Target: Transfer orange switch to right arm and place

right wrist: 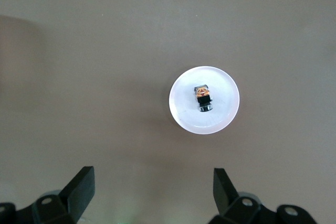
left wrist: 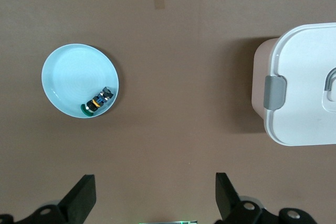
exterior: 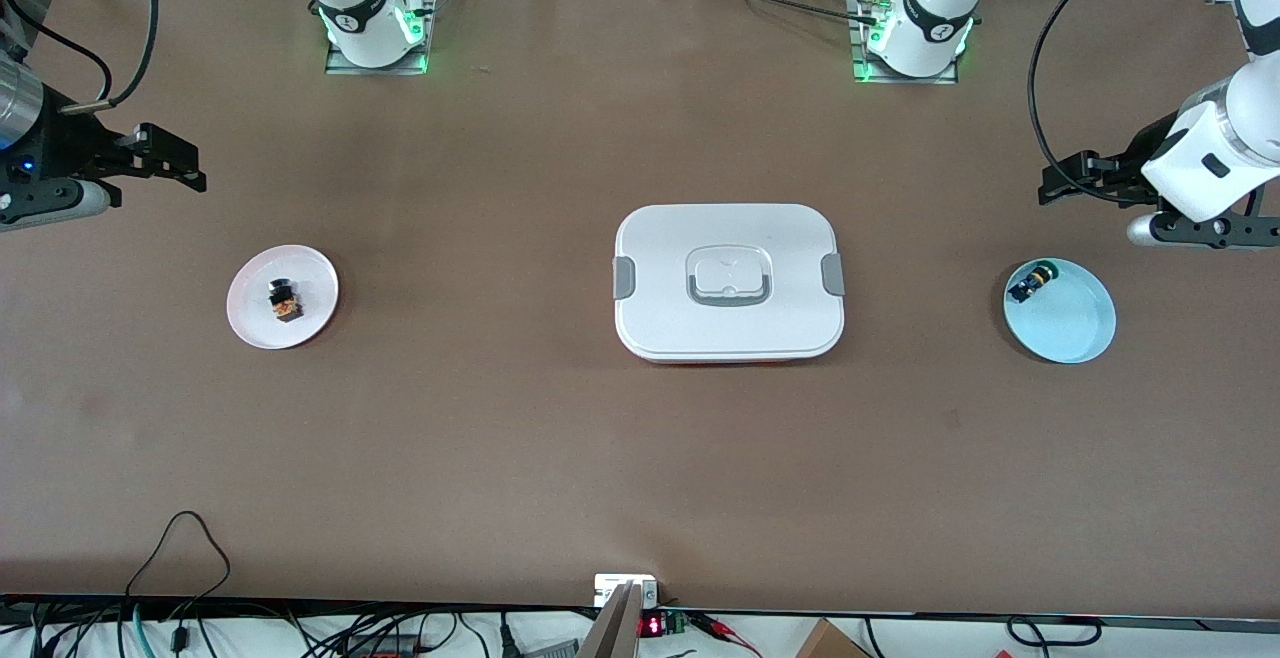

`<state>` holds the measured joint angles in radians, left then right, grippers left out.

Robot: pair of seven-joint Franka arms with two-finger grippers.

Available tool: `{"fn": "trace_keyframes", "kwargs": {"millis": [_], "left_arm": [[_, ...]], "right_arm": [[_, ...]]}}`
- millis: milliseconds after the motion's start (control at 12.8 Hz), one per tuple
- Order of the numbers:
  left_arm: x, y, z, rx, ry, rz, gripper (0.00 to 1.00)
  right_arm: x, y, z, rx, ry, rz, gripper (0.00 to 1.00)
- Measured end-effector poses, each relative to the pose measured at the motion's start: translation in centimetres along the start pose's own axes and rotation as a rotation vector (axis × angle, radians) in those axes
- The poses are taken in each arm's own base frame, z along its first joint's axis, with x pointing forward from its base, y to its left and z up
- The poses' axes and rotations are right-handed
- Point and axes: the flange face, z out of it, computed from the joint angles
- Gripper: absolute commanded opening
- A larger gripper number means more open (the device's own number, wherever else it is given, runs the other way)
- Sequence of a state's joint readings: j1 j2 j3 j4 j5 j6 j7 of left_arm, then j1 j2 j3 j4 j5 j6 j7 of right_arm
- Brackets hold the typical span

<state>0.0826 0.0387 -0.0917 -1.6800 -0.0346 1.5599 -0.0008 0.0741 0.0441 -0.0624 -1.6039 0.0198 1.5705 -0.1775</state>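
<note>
The orange switch (exterior: 285, 301) is a tiny black block with an orange face. It lies on a small white plate (exterior: 250, 326) toward the right arm's end of the table, and also shows in the right wrist view (right wrist: 203, 98) on that plate (right wrist: 223, 116). My right gripper (exterior: 185, 163) is open and empty, up over bare table beside the plate; its two black fingers stand wide apart in its wrist view (right wrist: 152, 182). My left gripper (exterior: 1050, 186) is open and empty over the table near a blue plate (exterior: 1080, 333), fingers wide apart (left wrist: 155, 187).
A small black cylinder with a green-yellow end (exterior: 1033, 283) lies in the blue plate (left wrist: 68, 77), also in the left wrist view (left wrist: 97, 102). A white lidded box with grey clips (exterior: 726, 281) sits mid-table, partly in the left wrist view (left wrist: 304, 82).
</note>
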Motion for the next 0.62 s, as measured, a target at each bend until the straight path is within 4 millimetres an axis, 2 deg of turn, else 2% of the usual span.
{"fn": "trace_keyframes", "kwargs": {"millis": [234,625], "left_arm": [[0.03,-0.08,-0.78,0.005,0.017,-0.001,1.0],[0.02,-0.08,-0.87,0.005,0.018,-0.001,1.0]], "right_arm": [[-0.01,0.07,-0.06,0.0,0.001,0.002,1.0],[-0.05,0.28,-0.07,0.0,0.001,0.006,1.0]]}}
